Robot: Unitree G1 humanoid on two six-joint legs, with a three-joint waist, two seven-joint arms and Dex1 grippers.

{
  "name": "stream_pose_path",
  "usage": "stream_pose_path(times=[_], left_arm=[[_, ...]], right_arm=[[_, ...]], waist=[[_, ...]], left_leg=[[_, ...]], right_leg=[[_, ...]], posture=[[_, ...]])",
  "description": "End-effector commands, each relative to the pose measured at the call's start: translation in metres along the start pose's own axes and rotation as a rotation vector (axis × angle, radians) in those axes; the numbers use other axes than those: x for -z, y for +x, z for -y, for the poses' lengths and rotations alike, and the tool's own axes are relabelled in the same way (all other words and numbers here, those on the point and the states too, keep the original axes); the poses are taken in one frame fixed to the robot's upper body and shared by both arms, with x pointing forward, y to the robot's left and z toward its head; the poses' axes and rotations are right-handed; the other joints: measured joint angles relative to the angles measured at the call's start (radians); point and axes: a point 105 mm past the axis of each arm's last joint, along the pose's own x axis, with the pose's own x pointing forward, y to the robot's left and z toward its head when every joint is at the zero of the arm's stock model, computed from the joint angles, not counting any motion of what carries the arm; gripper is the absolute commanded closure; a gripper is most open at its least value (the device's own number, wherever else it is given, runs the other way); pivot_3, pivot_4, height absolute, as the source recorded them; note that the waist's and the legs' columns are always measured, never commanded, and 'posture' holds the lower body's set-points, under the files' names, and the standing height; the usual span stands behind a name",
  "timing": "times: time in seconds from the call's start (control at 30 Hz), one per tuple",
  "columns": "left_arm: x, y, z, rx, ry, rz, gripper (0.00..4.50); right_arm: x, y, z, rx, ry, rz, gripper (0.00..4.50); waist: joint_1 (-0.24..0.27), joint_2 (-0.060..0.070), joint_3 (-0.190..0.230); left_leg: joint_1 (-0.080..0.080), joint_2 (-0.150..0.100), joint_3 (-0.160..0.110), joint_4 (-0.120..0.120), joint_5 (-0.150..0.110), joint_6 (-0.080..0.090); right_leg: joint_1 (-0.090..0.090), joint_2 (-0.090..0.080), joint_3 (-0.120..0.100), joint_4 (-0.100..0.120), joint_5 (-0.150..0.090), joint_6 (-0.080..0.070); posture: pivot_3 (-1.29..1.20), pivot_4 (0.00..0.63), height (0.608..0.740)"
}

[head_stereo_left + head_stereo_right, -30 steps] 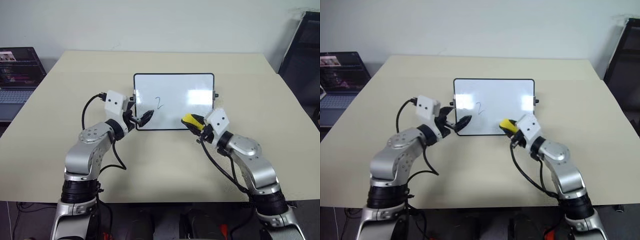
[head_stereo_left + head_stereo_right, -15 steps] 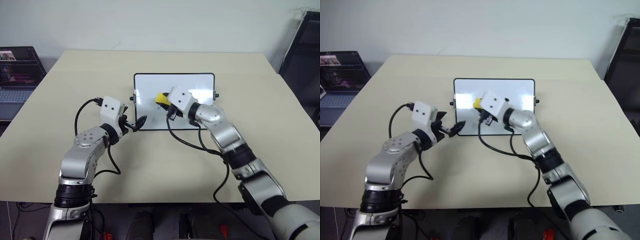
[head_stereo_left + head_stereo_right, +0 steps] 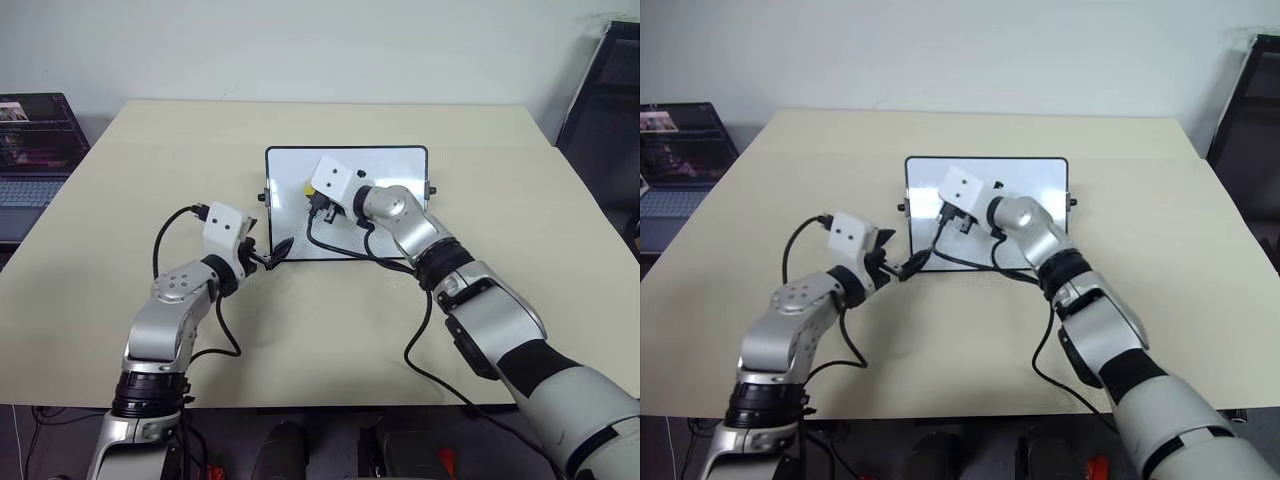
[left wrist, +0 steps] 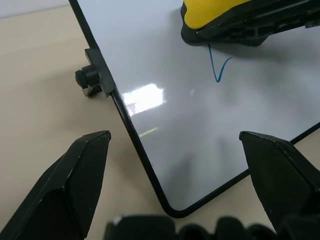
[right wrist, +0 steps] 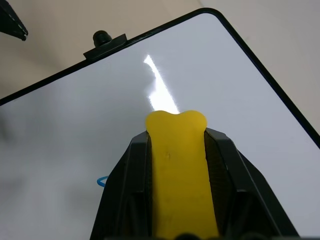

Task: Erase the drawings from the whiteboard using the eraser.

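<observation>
The eraser (image 5: 178, 165) was pinched lengthwise in the right tool (image 3: 318, 205), held over the whiteboard (image 3: 395, 165) beside a blue stroke of the drawings (image 4: 218, 67). It looked light and firm, easy to grip by its long sides. The glossy board seemed light and liable to slide on the worktop (image 3: 500, 190). The left tool (image 4: 175, 165) stood spread astride the board's near corner. A laptop (image 3: 30, 150) sat well apart; nothing blocked the wipe.

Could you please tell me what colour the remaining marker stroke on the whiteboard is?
Blue: the thin curved marker stroke shows best in the left wrist view.
</observation>
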Motion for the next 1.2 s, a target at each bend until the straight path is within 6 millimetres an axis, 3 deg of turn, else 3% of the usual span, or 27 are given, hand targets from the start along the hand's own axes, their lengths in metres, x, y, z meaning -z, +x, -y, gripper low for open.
stream_pose_path(times=[0.03,0.13,0.37,0.63,0.83,0.9,1.07,1.2], left_arm=[[-0.013,0.000,0.005,0.014,0.032,0.048,0.00],[-0.015,0.001,0.007,0.019,0.032,0.051,0.00],[-0.018,0.002,0.009,0.031,0.029,0.055,0.00],[-0.023,0.003,0.013,0.037,0.029,0.058,0.00],[-0.031,0.004,0.017,0.042,0.031,0.063,0.00],[-0.032,0.004,0.017,0.043,0.031,0.062,0.00],[-0.032,0.003,0.018,0.046,0.029,0.058,0.00],[-0.030,0.003,0.018,0.048,0.026,0.056,0.00]], right_arm=[[0.015,-0.003,-0.010,-0.089,-0.051,-0.063,3.39],[0.023,-0.005,-0.015,-0.116,-0.091,-0.086,3.39],[0.008,-0.008,0.024,0.108,-0.132,-0.059,3.40],[0.033,-0.009,-0.023,-0.163,-0.117,-0.110,3.40],[0.042,-0.013,-0.038,-0.235,-0.167,-0.141,3.40],[0.043,-0.013,-0.034,-0.211,-0.206,-0.151,3.40],[0.018,-0.010,0.014,0.081,-0.279,-0.090,3.40],[0.019,-0.009,0.015,0.090,-0.239,-0.089,3.40]], waist=[[0.000,0.000,0.000],[0.000,0.000,0.000],[0.001,0.000,0.000],[0.000,0.000,0.000],[-0.002,0.000,0.000],[-0.002,0.000,0.000],[-0.001,0.000,0.000],[-0.002,0.000,0.000]], left_leg=[[0.000,0.000,0.000,0.000,0.000,0.000],[0.001,0.000,0.000,0.000,0.000,0.000],[0.001,0.000,-0.001,0.001,0.000,0.000],[0.002,0.000,-0.001,0.001,0.000,0.000],[0.004,0.000,-0.001,0.002,0.000,0.000],[0.005,-0.001,-0.001,0.002,0.000,0.000],[0.005,-0.001,-0.002,0.003,0.001,-0.001],[0.005,-0.001,-0.002,0.002,0.002,-0.001]], right_leg=[[0.000,0.000,0.000,0.000,0.000,0.000],[0.000,0.000,0.000,0.001,0.000,0.000],[0.001,0.000,0.000,0.004,0.000,0.000],[0.001,0.000,-0.001,0.004,0.000,0.000],[0.002,0.000,-0.001,0.006,0.000,0.000],[0.003,0.000,-0.001,0.007,0.000,0.000],[0.004,0.000,-0.001,0.008,0.000,0.000],[0.004,0.000,-0.001,0.007,0.000,0.000]], posture=[[0.00,0.150,0.740],[0.00,0.150,0.740],[0.00,0.150,0.740],[0.00,0.150,0.740],[0.00,0.150,0.740],[0.00,0.150,0.740],[0.00,0.150,0.740],[0.00,0.150,0.740]])
